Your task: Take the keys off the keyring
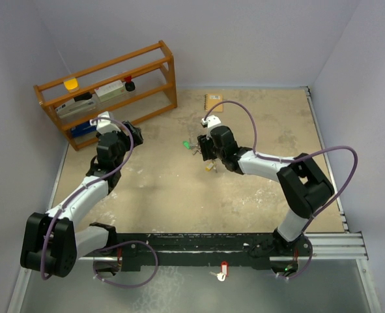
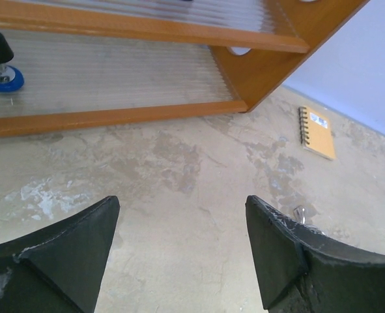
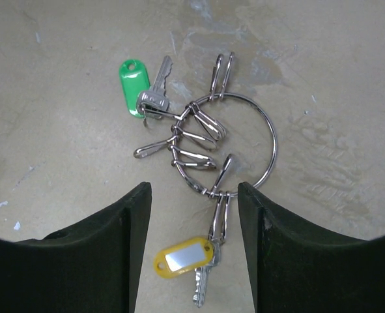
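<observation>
The keyring [image 3: 269, 140] is a silver wire ring with several clips, lying on the table. A silver key with a green tag [image 3: 135, 87] hangs on a clip at its upper left. A silver key with a yellow tag [image 3: 182, 257] hangs on a clip at its bottom. My right gripper [image 3: 193, 195] is open and low over the ring, with the yellow-tagged key lying on the table below its fingers, untouched. In the top view the green tag [image 1: 186, 145] and yellow tag [image 1: 210, 167] show beside the right gripper [image 1: 205, 155]. My left gripper [image 1: 135, 134] is open and empty near the shelf, also in its wrist view [image 2: 182, 208].
A wooden shelf [image 1: 107, 91] with small items stands at the back left, close ahead of the left gripper [image 2: 146, 114]. A tan spiral notebook [image 1: 213, 101] lies at the back centre. A red-and-white tag [image 1: 223, 270] lies by the front rail.
</observation>
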You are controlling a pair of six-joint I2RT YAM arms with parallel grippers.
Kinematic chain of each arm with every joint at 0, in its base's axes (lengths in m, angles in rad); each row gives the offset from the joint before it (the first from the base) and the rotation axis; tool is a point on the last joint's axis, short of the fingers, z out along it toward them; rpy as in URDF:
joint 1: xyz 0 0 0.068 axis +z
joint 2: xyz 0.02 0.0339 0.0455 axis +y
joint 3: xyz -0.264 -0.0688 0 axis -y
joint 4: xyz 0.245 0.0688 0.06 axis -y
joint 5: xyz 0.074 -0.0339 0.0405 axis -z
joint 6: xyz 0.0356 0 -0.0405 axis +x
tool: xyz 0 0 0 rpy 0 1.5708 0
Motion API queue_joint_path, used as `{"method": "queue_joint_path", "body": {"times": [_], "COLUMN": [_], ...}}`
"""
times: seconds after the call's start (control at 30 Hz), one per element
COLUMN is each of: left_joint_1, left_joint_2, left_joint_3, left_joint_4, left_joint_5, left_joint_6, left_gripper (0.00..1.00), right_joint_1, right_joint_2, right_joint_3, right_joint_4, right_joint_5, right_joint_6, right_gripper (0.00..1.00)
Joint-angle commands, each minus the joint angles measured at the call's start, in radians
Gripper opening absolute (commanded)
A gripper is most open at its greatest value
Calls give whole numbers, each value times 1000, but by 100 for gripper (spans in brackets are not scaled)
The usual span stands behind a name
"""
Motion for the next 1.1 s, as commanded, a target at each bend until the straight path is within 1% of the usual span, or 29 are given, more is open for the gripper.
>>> {"method": "queue_joint_path", "body": {"times": [0.0,0.2,0.37,0.47,0.57,0.67,0.77,0.83,0.9,1.07], "left_joint_1": [3,2,2,2,2,-15,-77,-141,-194,-213], "left_joint_2": [-38,-34,-2,37,83,154,238,308,386,548], "left_joint_3": [3,-1,0,-4,-3,10,84,162,246,370], "left_joint_4": [63,71,97,141,193,249,217,162,115,183], "left_joint_5": [35,43,79,135,188,226,219,207,226,363], "left_joint_6": [-12,-8,-19,-30,-40,-24,48,117,150,83], "left_gripper": [75,74,72,71,66,64,66,67,67,67], "right_joint_1": [-2,-1,-3,-1,-2,-1,-1,-1,-2,-1], "right_joint_2": [5,6,-3,-7,-3,-44,-127,-182,-229,-367], "right_joint_3": [53,41,17,-13,-3,-15,-74,-104,-124,-162], "right_joint_4": [17,11,-22,3,-10,-10,28,36,26,-31], "right_joint_5": [-21,-14,9,19,34,76,137,172,213,383], "right_joint_6": [-16,-7,24,26,26,33,37,44,44,51], "right_gripper": [59,59,57,57,57,57,57,57,57,58]}}
